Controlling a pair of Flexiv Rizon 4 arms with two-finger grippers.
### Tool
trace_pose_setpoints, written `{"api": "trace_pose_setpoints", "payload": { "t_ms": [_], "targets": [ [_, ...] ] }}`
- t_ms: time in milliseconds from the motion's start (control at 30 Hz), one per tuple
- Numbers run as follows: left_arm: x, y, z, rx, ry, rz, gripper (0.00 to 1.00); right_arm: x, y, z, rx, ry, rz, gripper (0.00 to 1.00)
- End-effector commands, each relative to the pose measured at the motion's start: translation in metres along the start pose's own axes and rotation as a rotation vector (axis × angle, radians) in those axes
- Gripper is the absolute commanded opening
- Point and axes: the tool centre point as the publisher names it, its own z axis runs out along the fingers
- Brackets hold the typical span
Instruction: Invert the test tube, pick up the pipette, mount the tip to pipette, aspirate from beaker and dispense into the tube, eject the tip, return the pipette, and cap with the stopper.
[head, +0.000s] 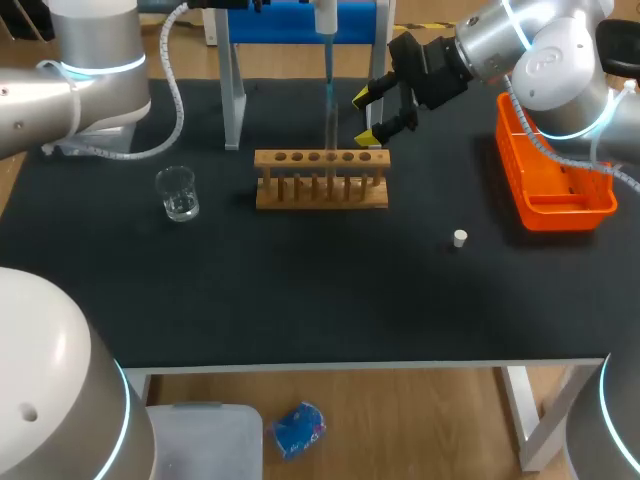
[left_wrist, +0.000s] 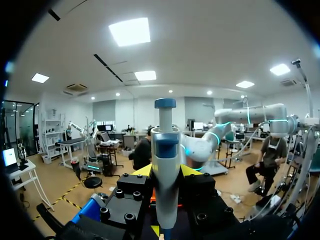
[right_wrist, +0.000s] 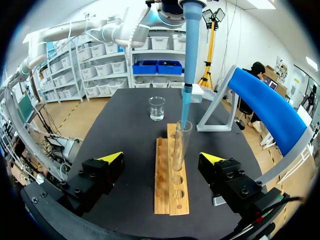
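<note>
**A:** Where is the test tube (right_wrist: 180, 145)?

**B:** It stands upright in the wooden rack (right_wrist: 170, 192), just ahead of the right gripper (right_wrist: 161, 158). It lines up with the gap between the fingers and touches neither. The blue tip (right_wrist: 186, 100) comes down from above into its mouth. I can't tell how deep it goes.

**A:** So this is the dispense?

**B:** I'd judge so. The left gripper (left_wrist: 166, 172) clamps the pipette (left_wrist: 165, 150) by its body, with a yellow tip on either side and the plunger knob free above them. To do it well, keep the pipette plumb and the tip centred in the mouth, then empty it slowly. Lift straight up before any sideways move, or the tip may drag the tube and rock the rack.

**A:** How do the arms sit?

**B:** The left arm reaches in high. Its fingers lie roughly level and the pipette stands upright across them, directly over the tube. The right arm comes in from its own side with the wrist angled down at the rack. Its fingers are spread wide and hold nothing.

**A:** What lies further out?

**B:** The beaker (right_wrist: 156, 107) is beyond the rack's far end, straight ahead of the right gripper. The stopper (head: 459, 238) lies on the mat, well apart from both grippers.
</note>
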Motion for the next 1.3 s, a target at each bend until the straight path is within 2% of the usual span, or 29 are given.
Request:
{"api": "trace_pose_setpoints", "payload": {
  "t_ms": [33, 567, 1300],
  "targets": [
    [-0.003, 0.0, 0.0, 0.001, 0.004, 0.003, 0.0, 0.0, 0.0, 0.0, 0.002, 0.002, 0.0, 1.0],
    [-0.001, 0.007, 0.006, -0.003, 0.016, 0.053, 0.0, 0.0, 0.0, 0.0, 0.002, 0.002, 0.0, 1.0],
    [0.009, 0.02, 0.008, -0.016, 0.013, 0.019, 0.0, 0.0, 0.0, 0.0, 0.002, 0.002, 0.0, 1.0]
  ]
}}
